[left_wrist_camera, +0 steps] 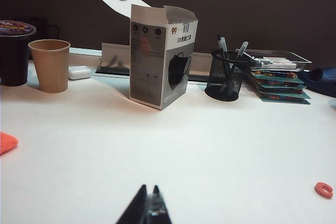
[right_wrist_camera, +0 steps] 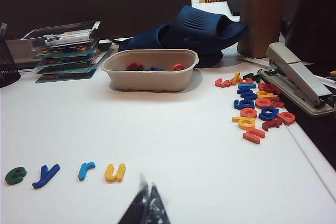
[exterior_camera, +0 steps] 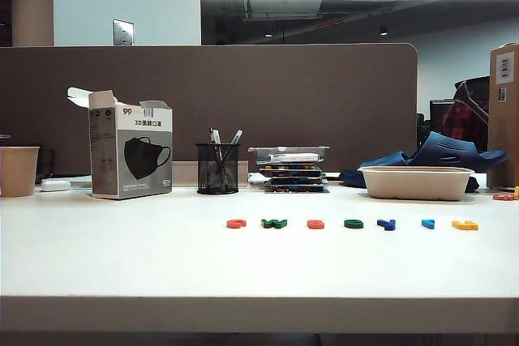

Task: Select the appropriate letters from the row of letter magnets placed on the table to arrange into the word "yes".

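Observation:
The row of letter magnets lies across the white table (exterior_camera: 122, 257): an orange-red letter (exterior_camera: 236, 223), dark green "w" (exterior_camera: 274, 223), red "s" (exterior_camera: 315, 224), green "e" (exterior_camera: 353, 223), dark blue "y" (exterior_camera: 386, 224), light blue letter (exterior_camera: 428, 223) and yellow letter (exterior_camera: 465, 224). Neither arm shows in the exterior view. My left gripper (left_wrist_camera: 148, 188) is shut and empty over bare table, well short of the orange-red letter (left_wrist_camera: 324, 189). My right gripper (right_wrist_camera: 147, 184) is shut and empty, near the yellow letter (right_wrist_camera: 115, 172); the "e" (right_wrist_camera: 16, 175) and "y" (right_wrist_camera: 45, 176) lie beyond it.
A mask box (exterior_camera: 130, 155), paper cup (exterior_camera: 18, 171), mesh pen holder (exterior_camera: 217, 168) and stacked trays (exterior_camera: 290, 169) line the back. A beige bowl (right_wrist_camera: 149, 69) holds spare letters. A loose pile of letters (right_wrist_camera: 257, 108) and a stapler (right_wrist_camera: 299, 80) lie near the table's right edge.

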